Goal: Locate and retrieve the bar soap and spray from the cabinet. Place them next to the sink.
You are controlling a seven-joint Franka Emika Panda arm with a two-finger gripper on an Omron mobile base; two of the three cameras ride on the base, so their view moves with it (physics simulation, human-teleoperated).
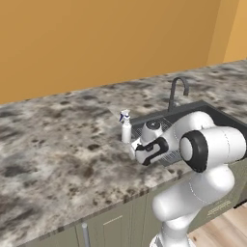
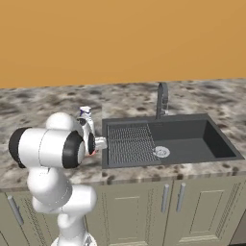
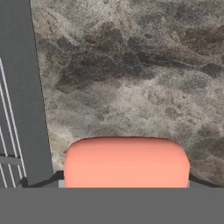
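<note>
- The bar soap [image 3: 126, 162] sat low in the hand view, a salmon block flanked by the dark finger tips of the gripper [image 3: 124, 181] at either end, so the gripper looked clamped on it.
- In the hand view it hung over the speckled counter [image 3: 131, 78], just beside the dark rim of the sink [image 3: 26, 87] with its ribbed drainboard [image 3: 6, 131].
- The spray [image 1: 125, 126] already stood upright on the counter by the sink's left edge, near the hand, so the soap looked like the last item to place.
- To do this well, I judged the soap should come down flat on bare stone, well off the sink rim so no corner overhung the basin, with the fingers spread only once it rested.
- Room looked generous leftward over the counter and toward the orange wall [image 1: 96, 43].
- Tight spots were the spray, the sink rim and the faucet [image 1: 176, 91]; retreating straight up seemed safest.
</note>
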